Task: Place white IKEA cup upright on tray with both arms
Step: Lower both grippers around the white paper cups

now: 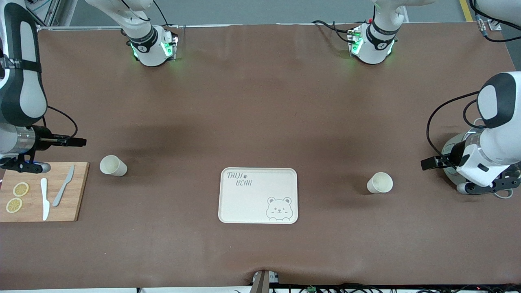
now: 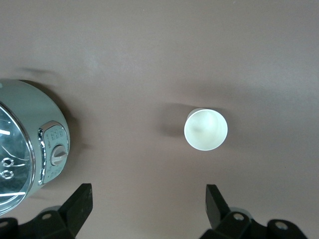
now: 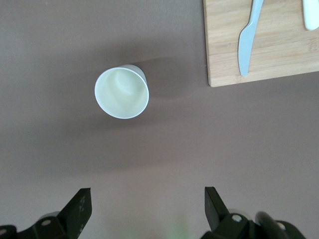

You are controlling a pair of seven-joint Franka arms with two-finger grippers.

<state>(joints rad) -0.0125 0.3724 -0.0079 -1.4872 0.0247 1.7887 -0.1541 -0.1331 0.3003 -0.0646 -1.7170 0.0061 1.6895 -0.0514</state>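
Two white tapered plastic cups on the brown matte surface (image 1: pixel 260 101), both upright, mouths up, both off the tray.

Flat cream-white rectangular tray (image 1: pixel 248 203) with rounded corners, grey bear face and grey lettering: mid-surface, toward the front camera's edge, between the two cups, nothing on it.

Cup toward the right arm's end (image 1: pixel 112 165) (image 3: pixel 122 92): just beside the light wooden cutting board (image 1: pixel 71 203) (image 3: pixel 269 55), well apart from the tray. On the board: two dried lemon slices (image 1: pixel 17 197), a white plastic knife (image 1: pixel 44 198), a pale grey-blue plastic knife (image 1: pixel 63 186) (image 3: pixel 248 37).

Cup toward the left arm's end (image 1: pixel 379 182) (image 2: pixel 206 129): apart from the tray, near a round pale-green appliance with chrome-rimmed dial face and small control panel (image 2: pixel 30 144), which sits under the left arm in the front view.

Right hand (image 3: pixel 144 209): up in the air over bare surface by the board's corner, fingers spread wide, holding nothing. Cup visible between and ahead of the fingers in the right wrist view, no contact.

Left hand (image 2: pixel 147 206): over bare surface between the appliance and its cup, fingers spread wide, holding nothing. Cup ahead of the fingers in the left wrist view, no contact.
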